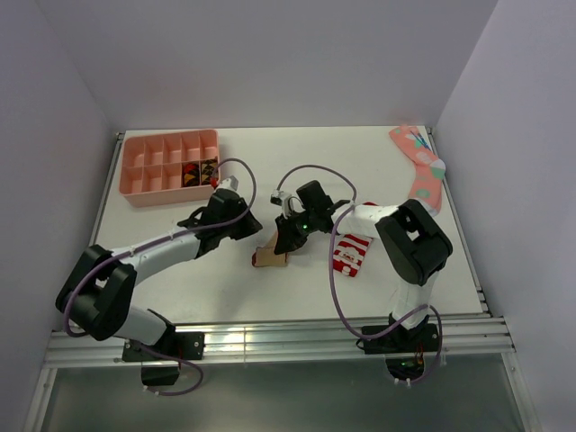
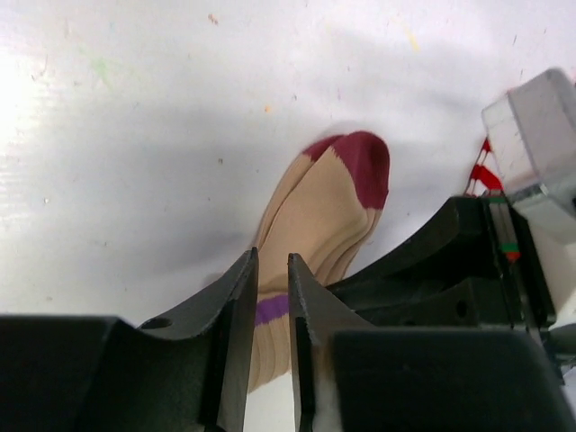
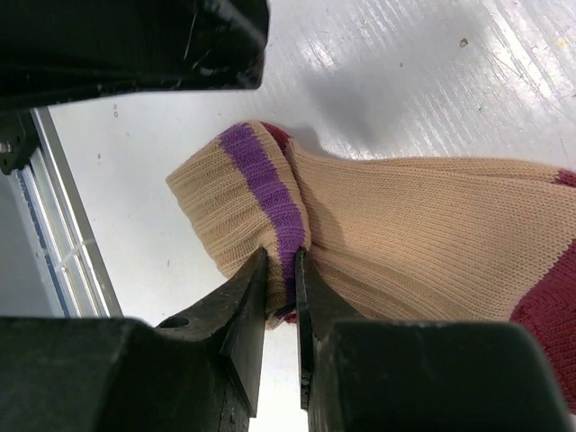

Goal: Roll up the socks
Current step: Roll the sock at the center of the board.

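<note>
Centrally, right tool (image 3: 281, 261) tight on tan sock (image 3: 405, 225) cuff edge; left tool (image 2: 272, 263) empty.

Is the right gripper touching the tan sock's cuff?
Touching. The right wrist view shows the right gripper with both fingers pinched on the tan sock at its purple-striped cuff, cloth bunched between them.

The left arm (image 1: 157, 245) reached from its base at the counter's (image 1: 216, 292) near edge toward the middle, wrist tipped down. The right arm (image 1: 409, 238) was folded sharply, elbow raised, forearm running leftward to meet it. The left jaws stood a narrow slot apart, empty, with the tan sock (image 2: 315, 216) beyond and below the tips. The right jaws were nearly closed, pinching its cuff.
</note>
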`<act>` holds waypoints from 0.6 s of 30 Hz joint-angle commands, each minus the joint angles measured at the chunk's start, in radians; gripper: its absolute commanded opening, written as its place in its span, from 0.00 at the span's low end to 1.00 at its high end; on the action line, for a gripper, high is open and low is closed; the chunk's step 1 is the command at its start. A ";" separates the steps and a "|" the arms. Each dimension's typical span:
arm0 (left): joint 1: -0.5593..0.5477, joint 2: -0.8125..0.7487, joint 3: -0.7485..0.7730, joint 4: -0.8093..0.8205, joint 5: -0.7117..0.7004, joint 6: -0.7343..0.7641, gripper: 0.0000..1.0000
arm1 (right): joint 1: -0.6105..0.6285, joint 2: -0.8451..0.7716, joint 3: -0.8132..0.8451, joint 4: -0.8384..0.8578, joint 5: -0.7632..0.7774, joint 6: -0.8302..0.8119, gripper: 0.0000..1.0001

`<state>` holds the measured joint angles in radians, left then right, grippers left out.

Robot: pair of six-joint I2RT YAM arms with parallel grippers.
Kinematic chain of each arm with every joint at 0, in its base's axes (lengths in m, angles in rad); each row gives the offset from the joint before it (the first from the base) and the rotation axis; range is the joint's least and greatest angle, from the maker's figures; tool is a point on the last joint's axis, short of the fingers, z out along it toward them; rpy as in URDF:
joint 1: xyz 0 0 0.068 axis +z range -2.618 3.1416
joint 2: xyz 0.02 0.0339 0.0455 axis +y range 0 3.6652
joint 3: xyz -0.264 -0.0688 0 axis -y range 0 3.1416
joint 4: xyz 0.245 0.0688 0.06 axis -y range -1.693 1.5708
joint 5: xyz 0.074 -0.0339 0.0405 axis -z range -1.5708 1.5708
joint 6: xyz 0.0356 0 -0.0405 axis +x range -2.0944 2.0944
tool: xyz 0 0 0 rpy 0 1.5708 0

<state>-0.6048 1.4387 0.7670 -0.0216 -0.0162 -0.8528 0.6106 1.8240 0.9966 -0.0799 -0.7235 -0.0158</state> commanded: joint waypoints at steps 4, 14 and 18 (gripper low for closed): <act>0.048 0.098 0.029 0.179 0.109 0.035 0.29 | 0.015 0.015 0.011 -0.050 0.061 -0.024 0.14; 0.122 0.356 0.080 0.460 0.432 0.149 0.48 | 0.026 0.032 0.013 -0.047 0.059 -0.019 0.13; 0.140 0.413 0.100 0.492 0.550 0.221 0.53 | 0.028 0.037 0.016 -0.047 0.055 -0.019 0.12</act>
<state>-0.4782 1.8294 0.8383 0.3477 0.3927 -0.7162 0.6224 1.8278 1.0019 -0.0834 -0.7067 -0.0166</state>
